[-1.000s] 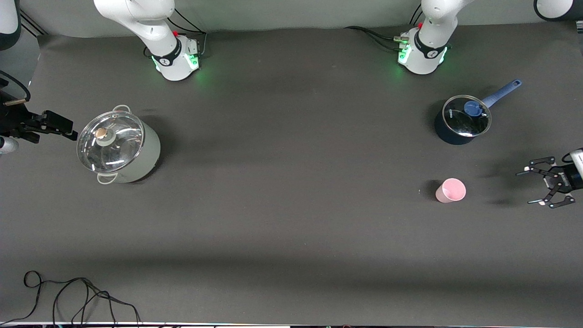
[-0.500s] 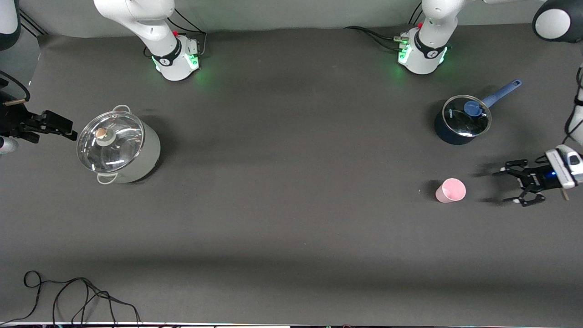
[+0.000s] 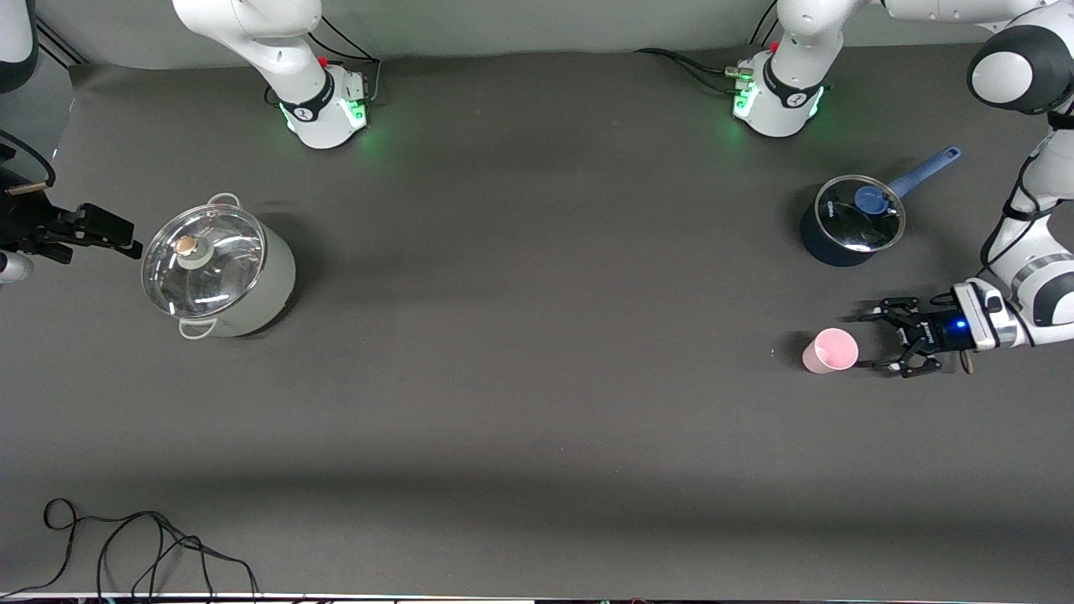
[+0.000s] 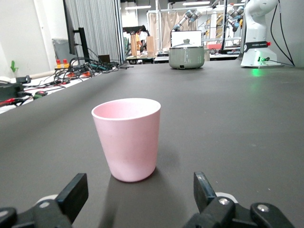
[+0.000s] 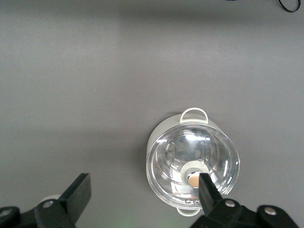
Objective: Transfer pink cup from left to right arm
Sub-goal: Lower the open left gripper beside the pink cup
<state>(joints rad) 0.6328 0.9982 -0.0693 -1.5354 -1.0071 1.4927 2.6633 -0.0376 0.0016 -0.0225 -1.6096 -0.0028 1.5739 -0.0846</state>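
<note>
The pink cup [image 3: 830,351] stands upright on the worktop, mouth up, directly ahead of the left gripper [image 3: 879,340] and not yet between its fingers. I read the step in hand as the approach before the first grasp. The left gripper is low over the worktop with its fingers spread wide, level with the cup's side wall; the left wrist view shows one fingertip [image 4: 74,194] to each side of the cup's base. The left forearm lies nearly horizontal, pointing at the cup. Next, I judge the gripper must advance until the fingers straddle the cup, then close. The right gripper [image 3: 101,233] waits high above the grey lidded pot [image 3: 216,270], fingers wide and empty. The blue saucepan [image 3: 852,220] sits near the left gripper.
</note>
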